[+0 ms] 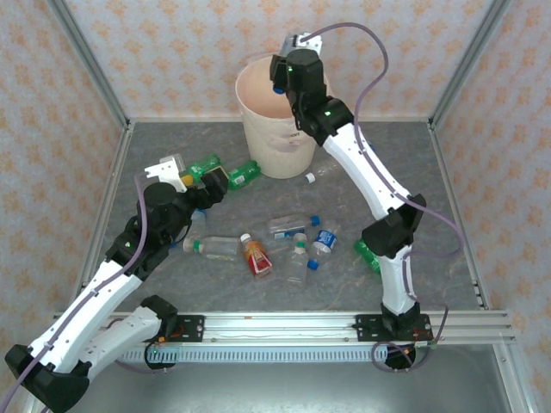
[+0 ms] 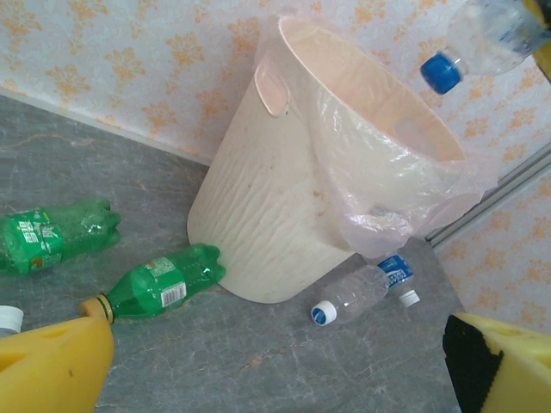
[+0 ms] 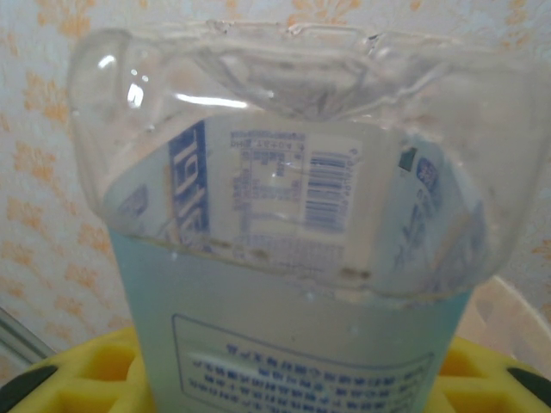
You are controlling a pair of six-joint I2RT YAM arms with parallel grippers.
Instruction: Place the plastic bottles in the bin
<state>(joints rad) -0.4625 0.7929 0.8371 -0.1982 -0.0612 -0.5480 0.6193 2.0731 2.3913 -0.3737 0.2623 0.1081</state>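
The cream bin (image 1: 274, 146) with its pinkish bag stands at the back of the table. Above its rim, my right gripper (image 1: 286, 79) is shut on a clear bottle (image 3: 293, 258) with a blue cap (image 1: 280, 87); the same bottle (image 2: 486, 34) hangs over the bin's (image 2: 275, 198) mouth in the left wrist view. My left gripper (image 1: 215, 183) is open, high over the table, left of the bin. Its yellow fingers (image 2: 52, 366) frame bare tabletop. Ahead of it lie two green bottles (image 2: 164, 282) (image 2: 52, 239) and a clear blue-capped bottle (image 2: 362, 292) against the bin's foot.
Several bottles lie mid-table: a clear one (image 1: 211, 247), a red-orange one (image 1: 256, 255), more clear ones (image 1: 288, 226) (image 1: 325, 241), and a green one (image 1: 366, 254) by the right arm. Papered walls and metal posts close in the back and sides.
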